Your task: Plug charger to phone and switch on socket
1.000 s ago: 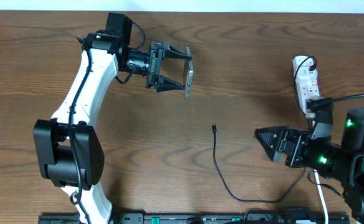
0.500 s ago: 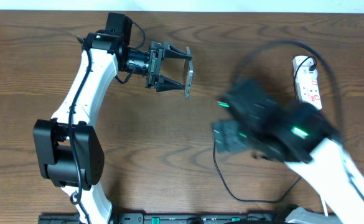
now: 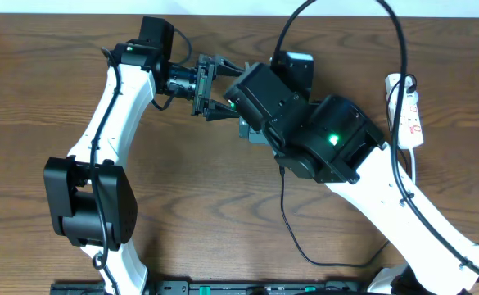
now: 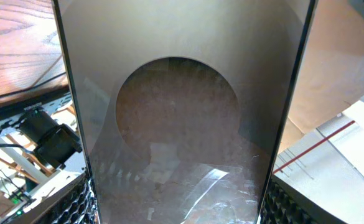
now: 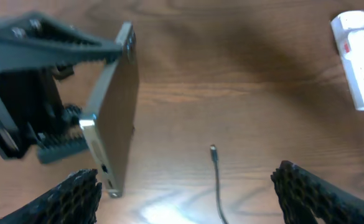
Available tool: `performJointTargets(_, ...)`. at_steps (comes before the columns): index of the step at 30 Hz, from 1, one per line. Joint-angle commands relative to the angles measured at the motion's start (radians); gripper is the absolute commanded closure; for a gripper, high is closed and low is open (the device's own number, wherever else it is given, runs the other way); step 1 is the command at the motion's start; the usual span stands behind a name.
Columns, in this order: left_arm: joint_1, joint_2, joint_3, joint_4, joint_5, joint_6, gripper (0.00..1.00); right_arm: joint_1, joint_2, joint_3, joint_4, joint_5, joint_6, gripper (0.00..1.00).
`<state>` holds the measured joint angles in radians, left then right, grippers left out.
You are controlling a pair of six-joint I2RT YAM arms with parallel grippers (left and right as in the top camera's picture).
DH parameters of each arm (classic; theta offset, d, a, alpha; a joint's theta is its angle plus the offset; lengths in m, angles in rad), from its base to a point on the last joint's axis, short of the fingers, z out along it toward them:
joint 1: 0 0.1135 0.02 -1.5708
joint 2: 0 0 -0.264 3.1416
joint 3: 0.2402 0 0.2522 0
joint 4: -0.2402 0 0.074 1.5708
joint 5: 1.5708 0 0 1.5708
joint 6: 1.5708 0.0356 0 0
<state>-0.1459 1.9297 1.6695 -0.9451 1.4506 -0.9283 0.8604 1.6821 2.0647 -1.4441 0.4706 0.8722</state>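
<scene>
We see left gripper clenched on phone, slab held on edge over table. In overhead view, right arm hides phone. Right gripper spread wide, grasping nothing, hovering over charger. Charger's plug tip lies on wood just right of phone, not touching it. Socket lies near table's right edge, well apart from phone. Its switch position we cannot tell.

From my remote station I see a dark brown wood-grain tabletop filling the overhead view, with a narrow strip of pale wall along its far edge, a black rail along its near edge, and a soft white glare of light on the wood.
</scene>
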Motion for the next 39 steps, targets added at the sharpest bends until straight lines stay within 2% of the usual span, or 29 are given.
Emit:
performJointTargets(1, 0.006, -0.028, 0.028, -0.003, 0.06, -0.029, 0.32, 0.011, 0.011, 0.014, 0.037, 0.006, 0.08, 0.12)
performJointTargets(4, 0.006, -0.028, 0.028, -0.002, 0.06, -0.035, 0.32, 0.024, 0.022, 0.014, 0.081, -0.038, 0.047, 0.12)
performJointTargets(10, 0.006, -0.028, 0.028, -0.002, 0.055, -0.035, 0.32, 0.019, 0.007, 0.015, 0.07, 0.0, 0.055, 0.1)
performJointTargets(14, 0.006, -0.028, 0.028, 0.001, 0.05, -0.035, 0.32, -0.013, -0.039, 0.015, 0.002, 0.081, 0.172, 0.09)
performJointTargets(17, 0.006, -0.028, 0.028, 0.001, 0.05, -0.035, 0.32, -0.085, -0.097, 0.015, -0.061, 0.124, 0.216, 0.05)
performJointTargets(18, 0.006, -0.028, 0.028, 0.001, 0.05, -0.035, 0.32, -0.125, -0.118, 0.015, -0.082, 0.126, 0.216, 0.01)
performJointTargets(25, 0.006, -0.028, 0.028, 0.001, 0.05, -0.035, 0.32, -0.446, -0.186, 0.015, -0.256, 0.099, 0.211, 0.01)
performJointTargets(29, 0.006, -0.028, 0.028, 0.001, 0.05, -0.035, 0.32, -0.594, -0.177, 0.004, -0.254, 0.018, 0.01, 0.01)
performJointTargets(33, 0.006, -0.028, 0.028, 0.001, 0.05, -0.035, 0.32, -0.648, -0.166, 0.001, -0.254, -0.018, -0.024, 0.01)
performJointTargets(39, 0.006, -0.028, 0.028, 0.001, 0.05, -0.035, 0.32, -0.65, -0.166, 0.001, -0.254, -0.044, -0.024, 0.01)
